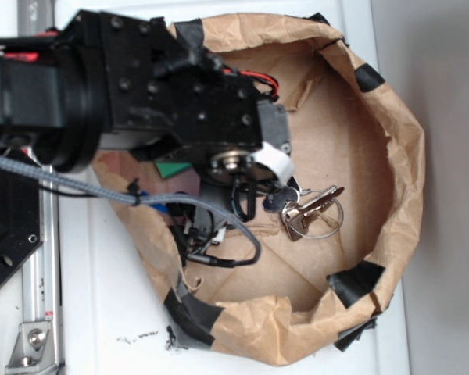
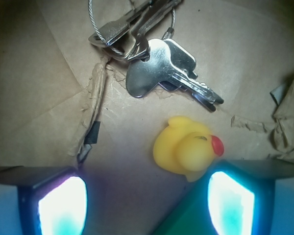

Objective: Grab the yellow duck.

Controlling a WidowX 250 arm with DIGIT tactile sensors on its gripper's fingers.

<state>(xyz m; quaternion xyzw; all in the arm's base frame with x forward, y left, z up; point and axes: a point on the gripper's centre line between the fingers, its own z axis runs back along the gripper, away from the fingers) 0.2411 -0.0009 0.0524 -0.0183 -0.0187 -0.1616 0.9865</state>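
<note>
Gripper [image 2: 147, 203] fingers apart, nothing held | yellow duck [image 2: 187, 154] near right finger [image 2: 230, 203] | keys [image 2: 157, 68] just beyond duck | green block [image 2: 186, 220] beneath, partly hidden | paper bag [image 1: 399, 156] walls all round

Black arm [image 1: 102, 86] w/ screws, red wires, grey braided cable [image 1: 78, 186].

Yellow duck [image 2: 187, 149]: smooth rubbery plastic, soft sheen, red beak. Keys [image 2: 157, 68]: polished metal, reflective, on twisted wire ring [image 2: 174, 17]. Bag [image 1: 391, 156]: brown paper, matt, creased, torn fibres; black tape patches [image 1: 356, 280] matt. Green block [image 2: 186, 220]: smooth. Arm housing [image 1: 141, 78]: black matt plastic.
</note>
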